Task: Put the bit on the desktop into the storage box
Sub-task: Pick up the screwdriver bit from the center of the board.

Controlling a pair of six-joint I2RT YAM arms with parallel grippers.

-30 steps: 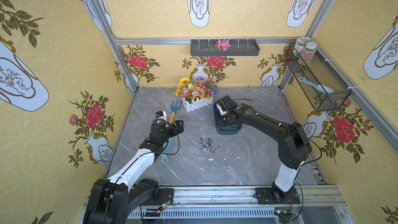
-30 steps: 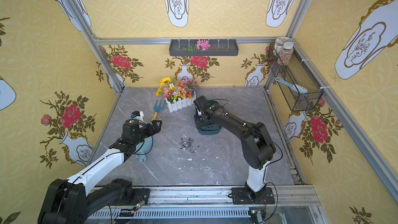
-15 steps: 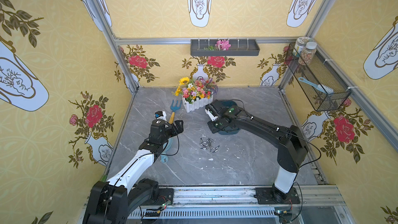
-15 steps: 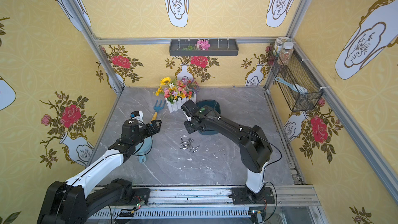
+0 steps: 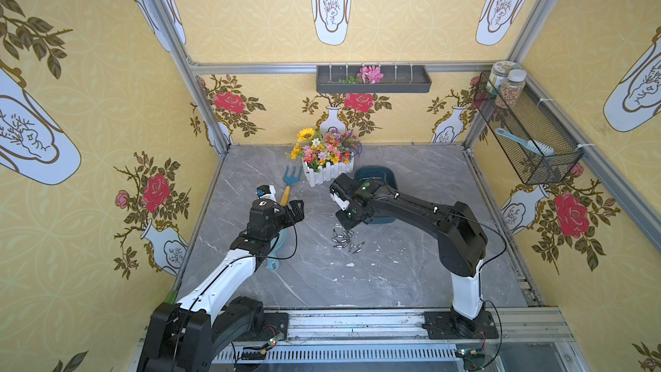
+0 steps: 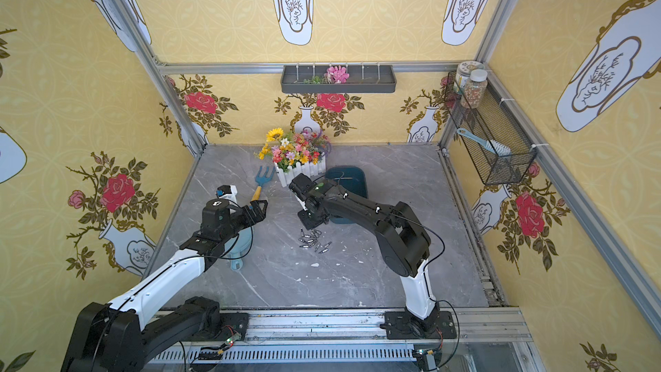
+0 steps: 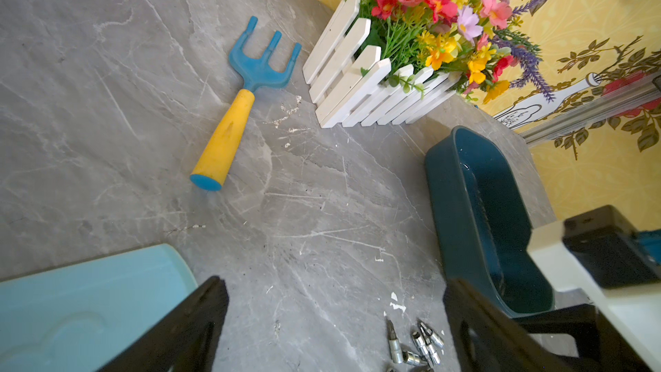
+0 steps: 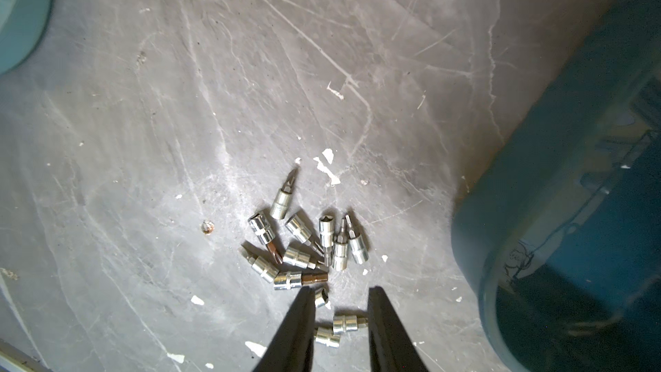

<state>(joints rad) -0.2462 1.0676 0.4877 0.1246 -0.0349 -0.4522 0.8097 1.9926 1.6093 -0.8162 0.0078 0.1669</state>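
Pose: right arm is stretching from its base at 5 o'clock toward the middle of the desktop (image 5: 393,280), wrist pitching down. The right gripper (image 8: 340,289) is hanging over the 12 o'clock edge of the bits (image 8: 304,245). Its jaws are standing narrowly parted, open above the bits, with no bit between them yet. A gap is showing between the fingers, so nothing is being gripped. Left arm is angling in from 7 o'clock, left gripper (image 7: 334,282) spread wide and empty, hovering well apart from the pile at its 9 o'clock.

Surroundings: storage box (image 5: 379,175) is sitting near the pile at 1 o'clock, with the right forearm crossing over its near end. Pale blue scoop (image 5: 277,245) is lying under the left wrist. Garden fork (image 5: 289,184) and flower planter (image 5: 327,162) are sitting toward 11–12 o'clock, apart from both grippers.

Change: a second ago the right gripper was over the storage box; it is now above the pile's far edge, jaws narrower. Left arm is holding the same pose.
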